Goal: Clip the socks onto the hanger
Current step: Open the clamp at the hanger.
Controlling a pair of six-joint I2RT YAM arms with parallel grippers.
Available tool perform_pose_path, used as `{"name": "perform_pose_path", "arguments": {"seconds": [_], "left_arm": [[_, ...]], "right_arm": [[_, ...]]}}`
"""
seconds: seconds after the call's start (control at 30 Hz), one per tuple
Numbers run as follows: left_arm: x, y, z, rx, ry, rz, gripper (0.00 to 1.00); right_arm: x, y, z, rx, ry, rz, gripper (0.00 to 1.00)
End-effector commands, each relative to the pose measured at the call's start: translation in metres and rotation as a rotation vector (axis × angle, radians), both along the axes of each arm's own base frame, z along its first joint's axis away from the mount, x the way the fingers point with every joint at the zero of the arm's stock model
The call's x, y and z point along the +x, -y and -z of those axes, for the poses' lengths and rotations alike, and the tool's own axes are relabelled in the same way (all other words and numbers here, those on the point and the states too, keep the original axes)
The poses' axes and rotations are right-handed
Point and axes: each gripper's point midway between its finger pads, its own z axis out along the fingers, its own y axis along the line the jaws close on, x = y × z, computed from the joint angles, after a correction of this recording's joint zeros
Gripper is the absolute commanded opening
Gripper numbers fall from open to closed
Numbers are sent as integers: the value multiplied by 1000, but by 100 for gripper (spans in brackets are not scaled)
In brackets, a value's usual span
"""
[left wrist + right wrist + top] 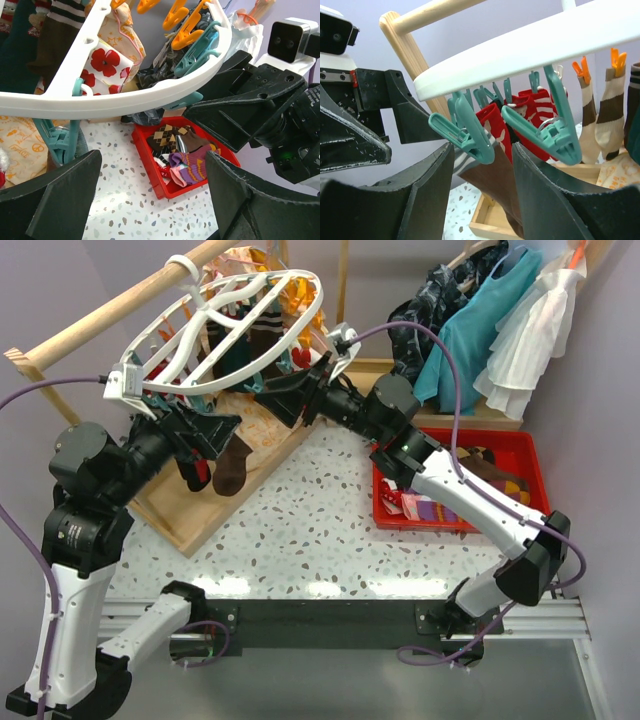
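Closest, black two-finger right gripper (482,150) and matching left gripper (153,155), right half open, left spread wide, both empty, poised under large white plastic oval hanger (125,102) to reach its underside. Waiting in red plastic tray (515,448): loose colourful socks (190,167). Behind right jaws, hanging brown sock (492,185); between them, small teal clip (465,140), likely for squeezing.

Robotics lab bench staged as laundry corner. Evidence: two black-and-white robot arms (470,500) bolted to aluminium rail frame (590,615) at edge of speckled terrazzo tabletop (300,530). Plain lilac walls (60,280). Long wooden rail (110,325) hung with teal and white dresses (490,325). Red plastic bin (525,445) of colourful socks (430,508).
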Motion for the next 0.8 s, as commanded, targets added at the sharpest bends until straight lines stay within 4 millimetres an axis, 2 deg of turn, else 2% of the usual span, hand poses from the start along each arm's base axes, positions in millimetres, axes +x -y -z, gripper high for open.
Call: {"name": "perform_pose_path", "arguments": {"seconds": [0.0, 0.23, 0.37, 0.6, 0.63, 0.77], "left_arm": [[-1, -2, -10, -9, 42, -8, 89], [0, -5, -11, -2, 51, -25, 89], [-1, -7, -14, -6, 64, -37, 89], [1, -11, -18, -22, 78, -66, 89], [1, -11, -19, -24, 79, -69, 89], [2, -12, -23, -44, 94, -73, 89]], "right_arm": [[-8, 5, -42, 83, 93, -28, 53], [-6, -6, -40, 73, 110, -65, 50], [-7, -12, -38, 71, 115, -89, 41], [-19, -18, -35, 70, 133, -121, 20], [-19, -21, -31, 60, 131, -117, 13], [-34, -31, -28, 42, 160, -111, 1]]}}
